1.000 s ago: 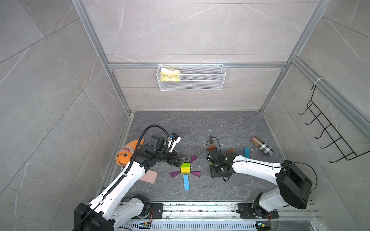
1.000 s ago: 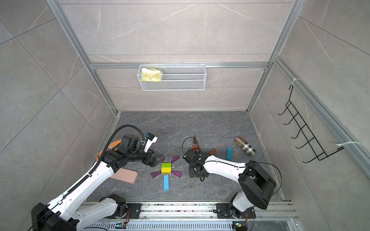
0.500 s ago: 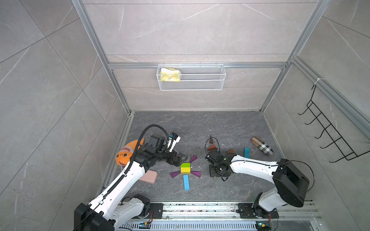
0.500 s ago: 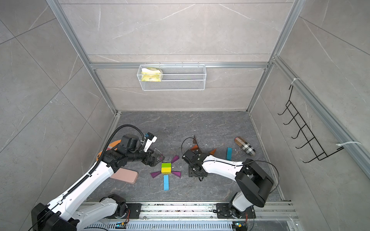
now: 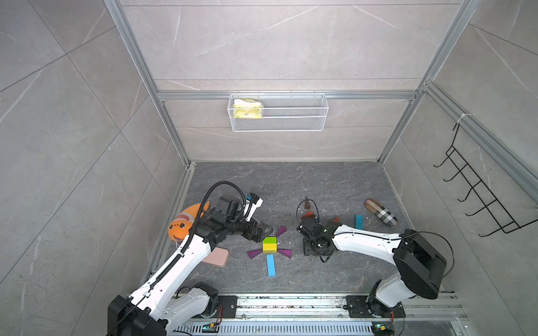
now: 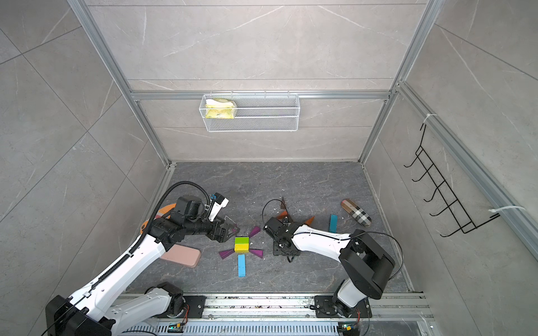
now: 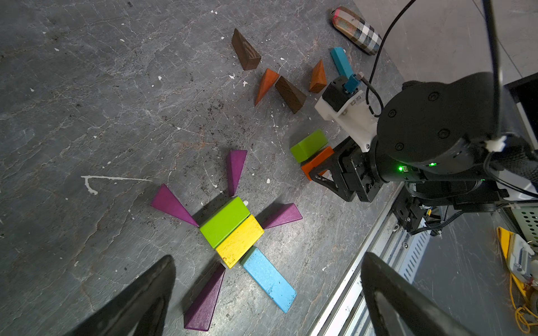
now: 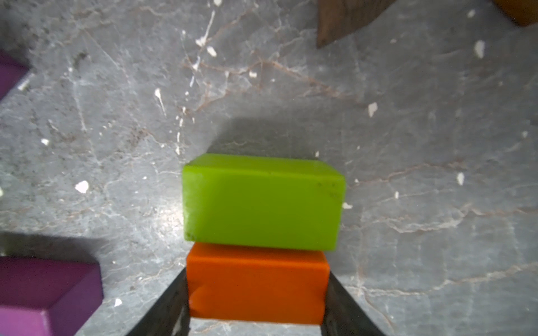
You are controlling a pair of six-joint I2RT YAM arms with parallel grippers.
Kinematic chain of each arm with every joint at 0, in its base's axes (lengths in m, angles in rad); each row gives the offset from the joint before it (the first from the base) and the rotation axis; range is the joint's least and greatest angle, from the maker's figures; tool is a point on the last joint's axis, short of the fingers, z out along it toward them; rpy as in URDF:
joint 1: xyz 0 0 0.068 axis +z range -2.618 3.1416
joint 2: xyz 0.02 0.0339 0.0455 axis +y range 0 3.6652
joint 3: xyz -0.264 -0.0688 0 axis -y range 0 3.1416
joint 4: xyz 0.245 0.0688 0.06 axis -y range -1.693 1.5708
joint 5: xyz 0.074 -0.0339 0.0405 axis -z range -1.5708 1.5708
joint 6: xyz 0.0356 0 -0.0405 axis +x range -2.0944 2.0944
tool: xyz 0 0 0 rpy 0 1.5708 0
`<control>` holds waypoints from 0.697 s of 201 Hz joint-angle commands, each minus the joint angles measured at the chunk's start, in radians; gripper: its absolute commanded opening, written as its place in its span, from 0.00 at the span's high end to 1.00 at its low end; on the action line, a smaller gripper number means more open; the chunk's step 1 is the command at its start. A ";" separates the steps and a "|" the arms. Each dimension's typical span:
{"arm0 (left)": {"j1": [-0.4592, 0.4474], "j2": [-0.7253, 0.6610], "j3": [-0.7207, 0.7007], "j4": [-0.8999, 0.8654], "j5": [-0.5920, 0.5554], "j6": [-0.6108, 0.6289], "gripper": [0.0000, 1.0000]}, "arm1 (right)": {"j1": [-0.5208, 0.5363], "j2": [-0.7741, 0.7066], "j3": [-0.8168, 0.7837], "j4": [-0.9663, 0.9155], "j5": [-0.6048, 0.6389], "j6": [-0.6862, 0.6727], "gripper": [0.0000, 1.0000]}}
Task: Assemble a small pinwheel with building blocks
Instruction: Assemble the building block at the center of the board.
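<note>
Building blocks of painted wood are my work, and my right claw is clenched on one: a small orange rectangular brick, a finger against each short end, so its long axis runs across my jaws. A lime-green rectangular brick lies touching its far long side on the dark stone-patterned floor. The partly built pinwheel lies toward my left arm's side, near but apart. Its hub is a second green brick and a yellow brick side by side, their long axes roughly parallel to my orange one. A light-blue flat bar butts the yellow, and four purple wedges fan around. My left claw hangs just beside that hub, spread wide and empty, nearer to it than my right. Beyond my right claw lie two brown wedges, two orange wedges and a darker blue bar. In all: two green bricks, one yellow, one orange, two blue bars, eight wedges.
</note>
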 commanded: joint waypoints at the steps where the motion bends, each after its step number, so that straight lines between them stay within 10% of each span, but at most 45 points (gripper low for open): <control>1: 0.005 -0.004 0.018 0.018 0.031 -0.012 0.00 | 0.002 0.041 0.002 -0.018 0.040 0.029 0.49; 140: 0.006 0.001 0.014 0.034 0.074 -0.001 0.00 | -0.004 0.060 0.016 -0.060 0.091 0.016 0.48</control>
